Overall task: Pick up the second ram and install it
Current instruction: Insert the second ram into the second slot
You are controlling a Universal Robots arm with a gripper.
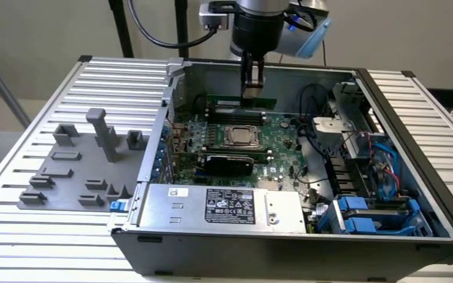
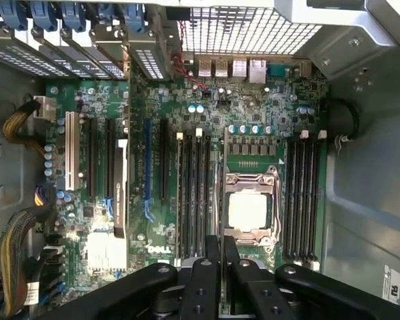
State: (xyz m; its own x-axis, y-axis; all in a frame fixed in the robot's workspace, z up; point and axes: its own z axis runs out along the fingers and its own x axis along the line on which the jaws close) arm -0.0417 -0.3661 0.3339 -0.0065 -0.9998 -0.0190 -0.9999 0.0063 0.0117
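GRIPPER [image 1: 252,92]: jaws nearly closed, clamped on the top edge of the second ram [image 1: 230,101] at mid-length | RAM: upper centre of exterior view, level, over the far slots of the motherboard [image 1: 280,134] (not seated) | CPU socket [image 1: 242,137]: just below the stick.

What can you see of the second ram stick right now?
The second ram is a thin, long green circuit board with dark chips on its face. It stands upright on its long edge, roughly level, just beyond the CPU socket in the exterior view. The gripper pinches its top edge near the middle. It is not seated in the motherboard.
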